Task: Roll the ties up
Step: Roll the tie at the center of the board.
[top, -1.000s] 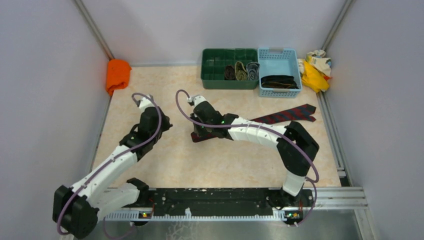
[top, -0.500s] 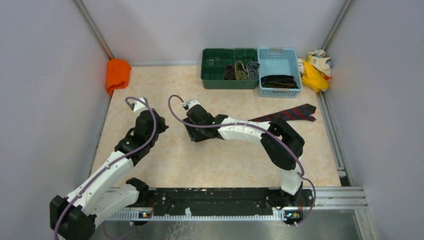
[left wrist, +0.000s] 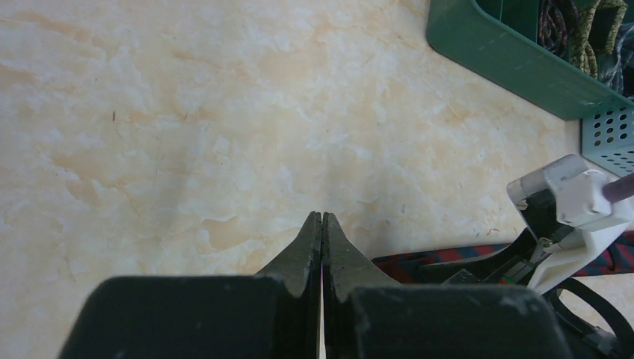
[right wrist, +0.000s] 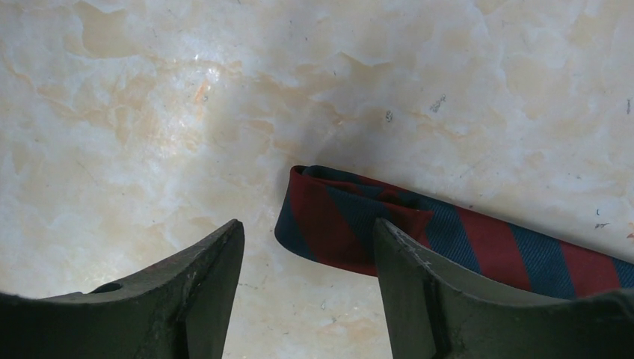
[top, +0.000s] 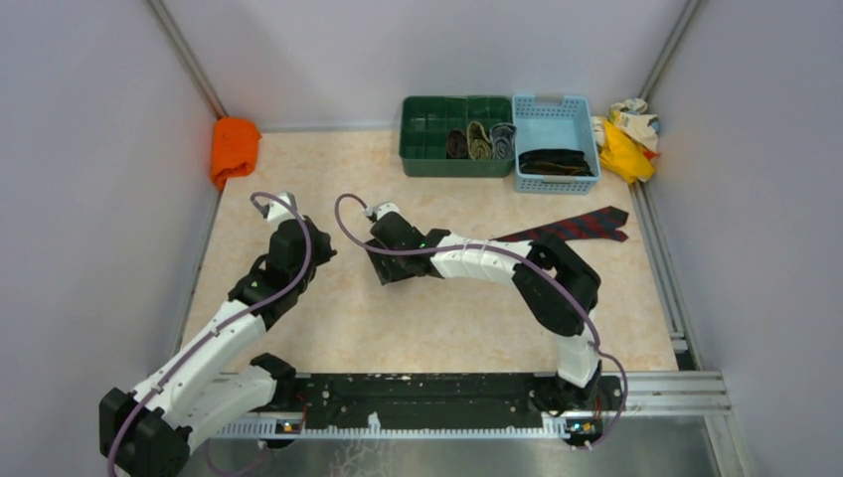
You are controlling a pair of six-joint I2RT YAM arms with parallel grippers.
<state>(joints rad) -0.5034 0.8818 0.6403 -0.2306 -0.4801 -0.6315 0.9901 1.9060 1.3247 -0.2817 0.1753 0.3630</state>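
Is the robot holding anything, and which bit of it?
Nothing. The right gripper is open over the folded end of the dark red and navy striped fabric tie; the left gripper is shut and empty.

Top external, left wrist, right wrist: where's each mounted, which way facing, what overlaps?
Top external: above and behind the robot, looking down at the table; left arm and right arm in view.
Left wrist: looks forward and down past the shut left gripper toward the green tray.
Right wrist: looks down past the open right gripper at the red-and-navy tie.
Shared: that tie shows in all three.
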